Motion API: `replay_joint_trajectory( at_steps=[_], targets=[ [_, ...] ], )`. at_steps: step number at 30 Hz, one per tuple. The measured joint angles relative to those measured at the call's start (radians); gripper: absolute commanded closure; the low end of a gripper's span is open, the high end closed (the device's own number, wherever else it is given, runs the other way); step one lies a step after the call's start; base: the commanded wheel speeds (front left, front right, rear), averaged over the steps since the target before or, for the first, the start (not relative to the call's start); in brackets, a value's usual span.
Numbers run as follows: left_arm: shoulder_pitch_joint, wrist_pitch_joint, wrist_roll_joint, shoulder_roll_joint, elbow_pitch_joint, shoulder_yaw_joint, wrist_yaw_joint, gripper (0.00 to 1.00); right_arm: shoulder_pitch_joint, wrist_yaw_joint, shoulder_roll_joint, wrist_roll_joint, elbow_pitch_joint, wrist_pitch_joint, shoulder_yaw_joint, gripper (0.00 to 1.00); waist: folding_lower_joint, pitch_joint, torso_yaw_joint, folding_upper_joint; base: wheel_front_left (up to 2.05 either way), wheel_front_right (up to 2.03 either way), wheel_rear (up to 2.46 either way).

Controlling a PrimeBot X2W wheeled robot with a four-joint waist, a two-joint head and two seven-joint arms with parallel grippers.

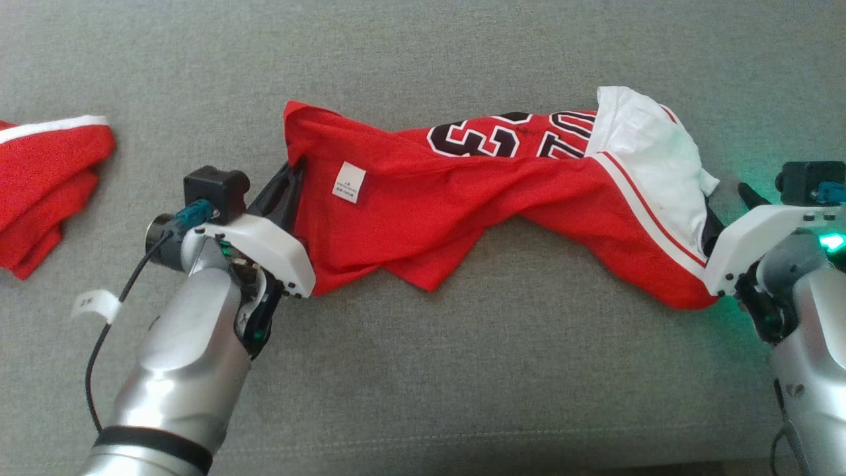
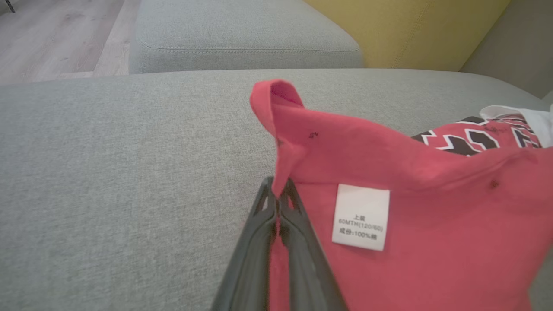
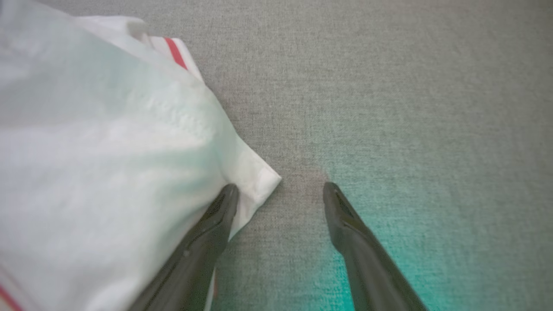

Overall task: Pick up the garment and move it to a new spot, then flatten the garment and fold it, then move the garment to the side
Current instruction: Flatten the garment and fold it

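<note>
A red garment (image 1: 423, 198) with black-and-white numbers, a white care label and a white part at its right end lies crumpled across the grey cushion (image 1: 423, 370). My left gripper (image 1: 294, 173) is shut on the garment's left edge; in the left wrist view the dark fingers (image 2: 276, 203) pinch the red cloth (image 2: 389, 172) beside the label. My right gripper (image 1: 730, 208) stands open at the garment's right end. In the right wrist view my right gripper (image 3: 281, 190) has its left finger against the white cloth (image 3: 108, 164) and its right finger over bare cushion.
A second red piece of clothing (image 1: 46, 185) with a white band lies at the far left of the cushion. In the left wrist view another grey cushion (image 2: 242, 34), a yellow cushion (image 2: 410, 30) and wooden floor (image 2: 56, 34) lie beyond.
</note>
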Motion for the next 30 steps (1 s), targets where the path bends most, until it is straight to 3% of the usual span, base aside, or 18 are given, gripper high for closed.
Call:
replay_joint_trajectory(
  at_steps=[9,10,11,12,20,30],
  targets=[
    [0.005,0.0,0.009,0.001,-0.008,0.021,0.0,1.0,-0.009,0.0,-0.007,0.042,0.031,-0.044,0.037,0.0,0.0,-0.001,-0.005,0.0,0.0,0.0,0.0],
    [0.005,0.0,0.009,0.001,-0.01,0.021,0.0,1.0,-0.01,0.0,-0.007,0.046,0.033,-0.052,0.041,0.53,0.0,-0.002,-0.006,0.0,0.0,0.0,0.0],
    [0.005,0.0,0.009,0.001,-0.011,0.021,0.0,1.0,-0.01,0.0,-0.007,0.052,0.037,-0.06,0.045,0.89,0.0,-0.003,-0.007,0.0,0.0,0.0,0.0],
    [0.006,0.0,0.009,0.001,-0.011,0.022,0.0,1.0,-0.01,0.0,-0.007,0.058,0.039,-0.069,0.049,1.0,0.0,-0.004,-0.008,0.0,0.0,0.0,0.0],
    [0.025,0.0,0.009,0.001,-0.024,0.031,0.0,1.0,0.012,0.0,0.001,0.079,0.005,-0.181,0.035,1.0,0.0,-0.03,-0.017,0.0,0.0,0.0,0.0],
    [0.07,0.0,0.01,0.008,-0.039,0.06,0.009,1.0,0.125,0.0,0.034,0.056,-0.196,-0.294,-0.056,1.0,0.0,-0.072,-0.029,0.0,0.0,0.0,0.0]
  ],
)
